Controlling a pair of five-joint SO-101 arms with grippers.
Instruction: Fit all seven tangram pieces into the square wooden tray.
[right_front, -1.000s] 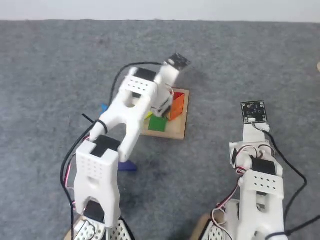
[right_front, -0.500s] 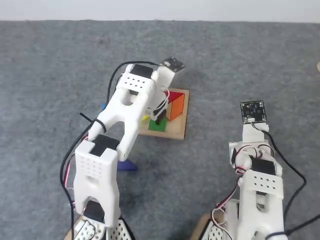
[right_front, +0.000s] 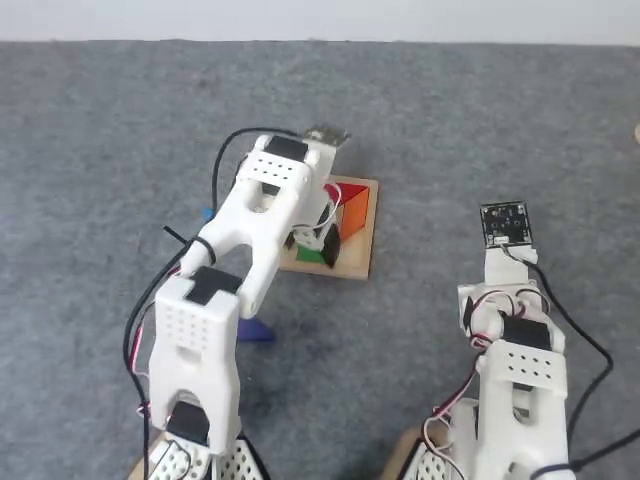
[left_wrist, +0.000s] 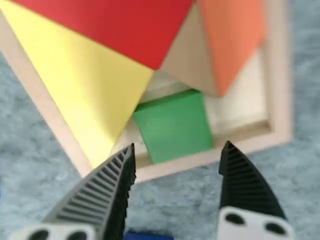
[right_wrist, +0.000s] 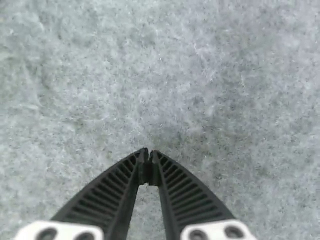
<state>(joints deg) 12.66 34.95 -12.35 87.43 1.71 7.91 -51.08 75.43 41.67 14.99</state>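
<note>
Left arm (right_front: 250, 230) is stretched way out from its base, leaning forward over the tray (right_front: 355, 262), with the wrist tipped down so the camera looks nearly straight into it. The left tool (left_wrist: 179, 146) hangs above the tray's near rim with its jaws spread wide and nothing between them. One fingertip sits over the yellow piece's (left_wrist: 85, 85) end, the other over the rim beside the green piece (left_wrist: 172, 125).

Inside the tray: the red piece (left_wrist: 125, 25) lies along the yellow one, the orange piece (left_wrist: 232, 35) is against the far side wall, and the green square lies a bit crooked just beside the yellow, with bare wood showing around it.

A blue piece (right_front: 255, 332) lies out on the grey worktop (right_front: 100, 150), close by the left arm's lower link, well apart from the tray. Another bit of blue (right_front: 207, 213) peeks out on the arm's other side.

Right arm (right_front: 515, 340) is folded up near its own base, off to the side of the tray. The right tool (right_wrist: 149, 152) points down at plain carpet, tips pressed together, holding nothing.
</note>
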